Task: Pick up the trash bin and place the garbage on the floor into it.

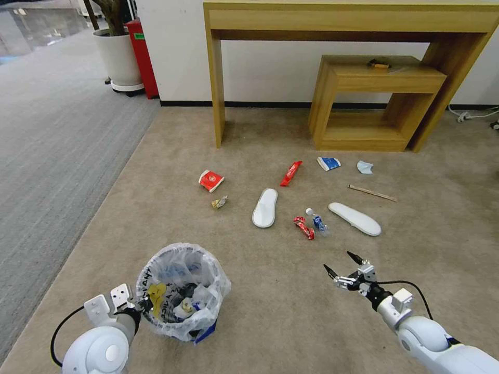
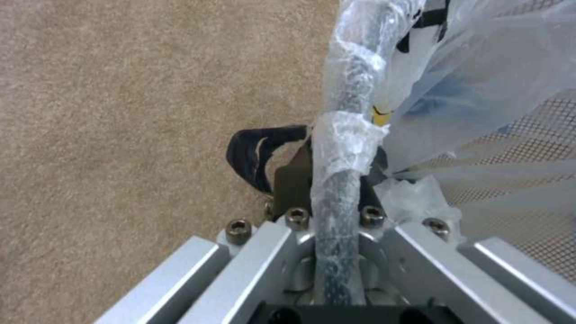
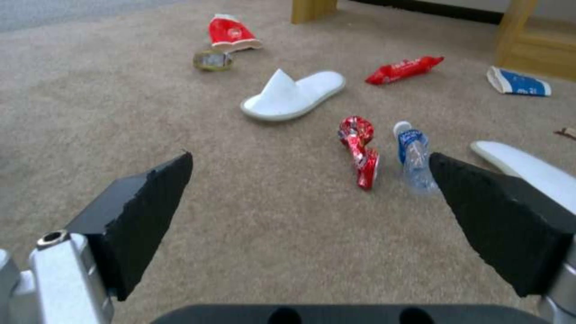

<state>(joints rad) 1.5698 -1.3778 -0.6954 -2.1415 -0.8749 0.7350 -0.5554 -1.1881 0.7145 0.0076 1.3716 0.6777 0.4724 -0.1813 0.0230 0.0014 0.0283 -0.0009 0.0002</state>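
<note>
The lower wall of the trash bin (image 1: 205, 332) is masked by its crumpled clear liner (image 1: 210, 270), and the items heaped inside cannot be identified. In the left wrist view, the bin's rim (image 2: 342, 180) is wrapped in plastic, and the left gripper (image 2: 336, 189) fingertips are largely hidden behind it. The small dark object on the low wooden shelf (image 1: 382, 70) is too small to be named. The 2nd slipper (image 3: 528, 168) is partly covered by a fingertip (image 3: 504, 220) in the right wrist view.
</note>
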